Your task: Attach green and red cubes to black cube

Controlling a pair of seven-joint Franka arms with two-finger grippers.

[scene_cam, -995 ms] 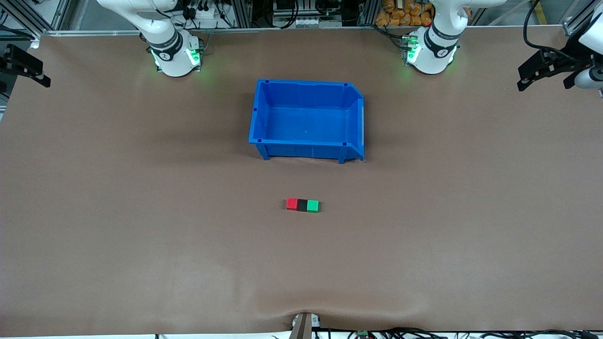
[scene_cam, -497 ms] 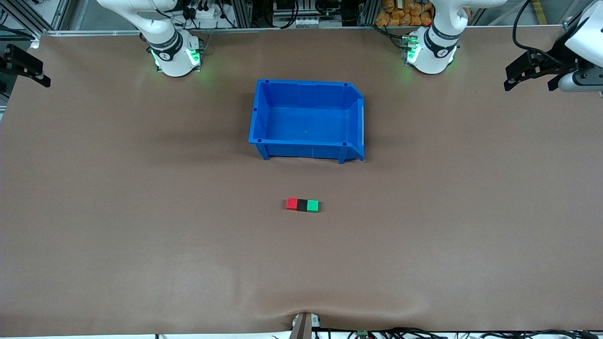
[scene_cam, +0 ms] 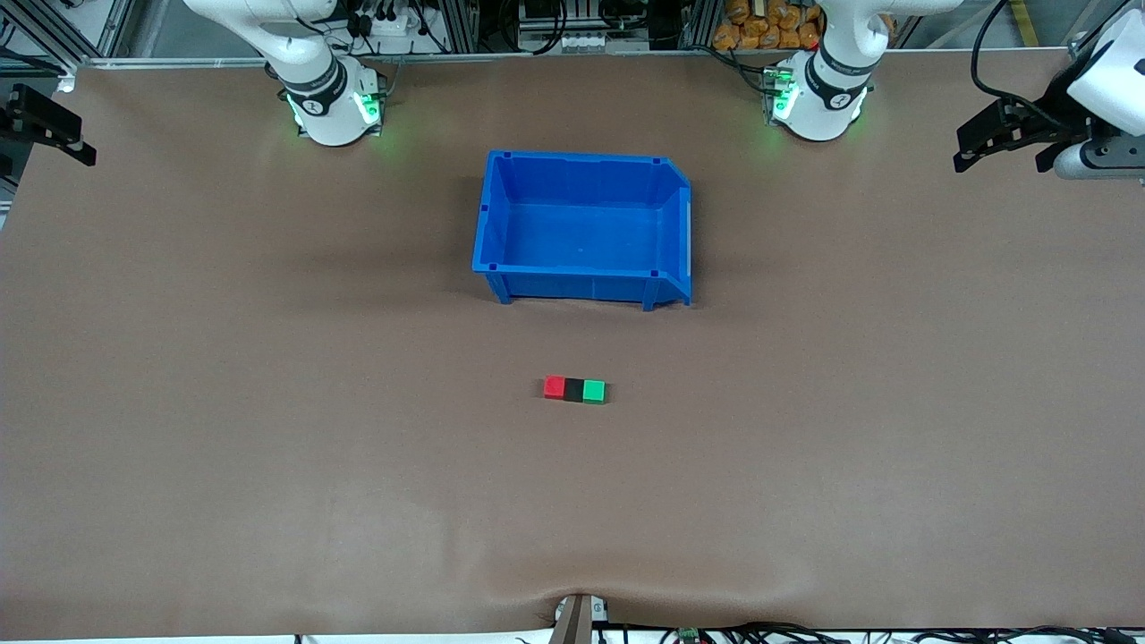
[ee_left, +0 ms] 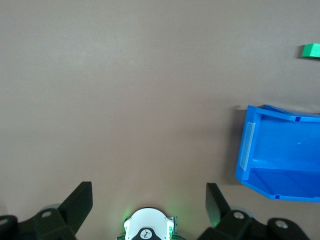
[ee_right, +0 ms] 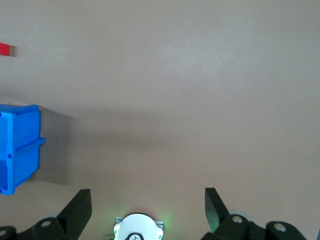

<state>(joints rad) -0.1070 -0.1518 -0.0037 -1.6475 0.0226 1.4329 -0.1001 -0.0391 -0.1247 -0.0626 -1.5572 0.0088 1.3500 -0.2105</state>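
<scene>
The red cube (scene_cam: pixel 555 386), black cube (scene_cam: pixel 573 389) and green cube (scene_cam: pixel 594 391) lie touching in one row on the brown table, black in the middle, nearer to the front camera than the blue bin. The green cube also shows in the left wrist view (ee_left: pixel 311 50). The red cube also shows in the right wrist view (ee_right: pixel 4 49). My left gripper (scene_cam: pixel 1000 154) is open and empty, up over the left arm's end of the table (ee_left: pixel 148 200). My right gripper (scene_cam: pixel 49 134) is open and empty over the right arm's end (ee_right: pixel 147 202).
An empty blue bin (scene_cam: pixel 577 157) stands mid-table between the arm bases and the cubes. It also shows in the left wrist view (ee_left: pixel 248 145) and the right wrist view (ee_right: pixel 20 150). Brown table surface (scene_cam: pixel 268 402) surrounds the cubes.
My left gripper has shifted a little toward the table's middle. The cubes, the bin and the right gripper have not moved.
</scene>
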